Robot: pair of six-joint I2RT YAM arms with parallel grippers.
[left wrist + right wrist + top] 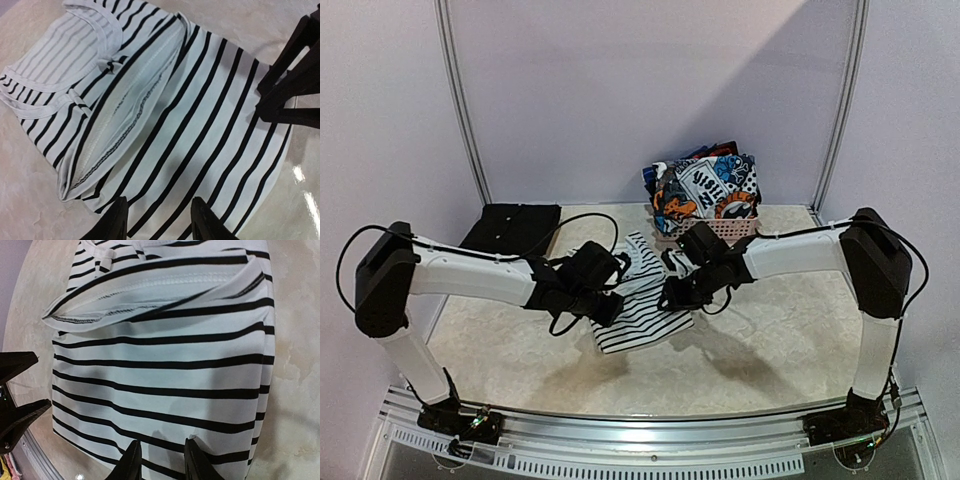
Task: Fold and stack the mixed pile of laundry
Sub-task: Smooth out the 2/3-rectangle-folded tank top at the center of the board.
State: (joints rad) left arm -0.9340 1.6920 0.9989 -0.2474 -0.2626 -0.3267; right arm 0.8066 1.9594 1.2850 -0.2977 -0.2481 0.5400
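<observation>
Jaws on both your arms stand parted over the striped garment, left jaws at its left edge, right jaws at its right. It lies on the counter, just in front of the pink basket of printed laundry.

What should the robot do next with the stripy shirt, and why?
The left end effector and right end effector are open over the hem end of the striped shirt, which lies flat with one side already tucked in. So probably close both on the cloth, ready to fold it toward the collar.
</observation>
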